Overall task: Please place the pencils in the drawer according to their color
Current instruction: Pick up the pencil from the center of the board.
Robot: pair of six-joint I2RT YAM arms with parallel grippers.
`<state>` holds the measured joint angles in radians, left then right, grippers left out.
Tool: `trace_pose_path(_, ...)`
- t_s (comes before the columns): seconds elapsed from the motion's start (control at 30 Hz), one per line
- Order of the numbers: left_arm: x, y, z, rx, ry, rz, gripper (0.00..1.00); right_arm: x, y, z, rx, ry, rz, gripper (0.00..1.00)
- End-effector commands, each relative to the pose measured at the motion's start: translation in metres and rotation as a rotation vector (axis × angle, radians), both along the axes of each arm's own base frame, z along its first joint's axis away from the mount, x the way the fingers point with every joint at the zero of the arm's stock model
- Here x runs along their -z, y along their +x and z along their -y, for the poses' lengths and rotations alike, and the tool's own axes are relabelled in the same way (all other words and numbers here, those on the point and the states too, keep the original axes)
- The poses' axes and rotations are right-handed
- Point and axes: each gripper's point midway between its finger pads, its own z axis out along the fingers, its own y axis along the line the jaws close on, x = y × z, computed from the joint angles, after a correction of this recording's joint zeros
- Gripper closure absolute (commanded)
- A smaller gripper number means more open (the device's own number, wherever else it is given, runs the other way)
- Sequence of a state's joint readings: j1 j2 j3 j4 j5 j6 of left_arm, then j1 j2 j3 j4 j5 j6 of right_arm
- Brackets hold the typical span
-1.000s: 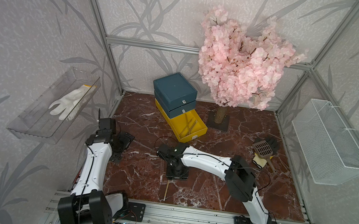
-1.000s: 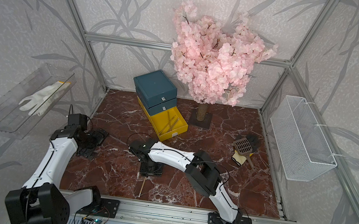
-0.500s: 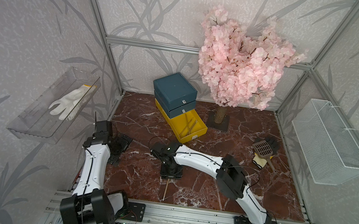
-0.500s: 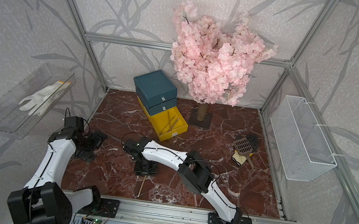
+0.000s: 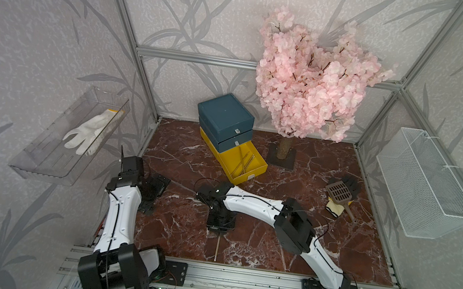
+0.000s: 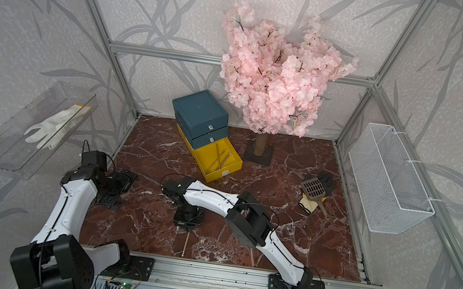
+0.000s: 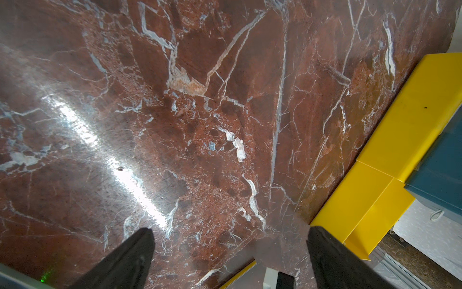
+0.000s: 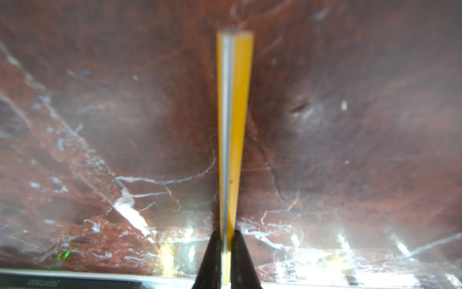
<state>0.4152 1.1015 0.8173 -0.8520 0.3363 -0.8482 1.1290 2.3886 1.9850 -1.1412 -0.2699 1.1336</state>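
Grey leaf-patterned wallpaper walls (image 5: 57,19) are standing all around. A glossy red-brown white-veined marble floor (image 5: 313,169) is reflecting a bright light streak (image 7: 130,180).

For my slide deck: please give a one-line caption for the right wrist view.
Right claw shut on a yellow pencil, red marble tabletop behind.

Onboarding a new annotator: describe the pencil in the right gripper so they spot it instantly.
Start at the red marble tabletop, near its front edge. The slim yellow pencil sticks out from the shut right gripper. It's the only pencil seen outside the open yellow drawer.
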Motion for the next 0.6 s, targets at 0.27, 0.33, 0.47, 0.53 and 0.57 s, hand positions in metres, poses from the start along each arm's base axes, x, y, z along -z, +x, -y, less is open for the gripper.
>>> trace_pose_path(0.27,-0.010,0.004,0.021,0.094,-0.073,0.088,0.00,-0.034,0.026,0.012,0.021,0.129,0.124,1.00)
trace_pose_path(0.33,-0.012,0.005,0.022,0.103,-0.072,0.099,0.00,-0.049,0.033,0.015,0.024,0.164,0.150,1.00)
trace_pose_path(0.47,-0.014,0.008,0.027,0.103,-0.074,0.107,0.00,-0.078,0.051,0.023,0.041,0.232,0.197,1.00)
trace_pose_path(0.53,-0.014,0.011,0.030,0.109,-0.071,0.112,0.00,-0.092,0.062,0.026,0.058,0.269,0.217,1.00)
trace_pose_path(0.57,-0.014,0.013,0.032,0.112,-0.066,0.113,0.00,-0.099,0.069,0.028,0.066,0.289,0.227,1.00)
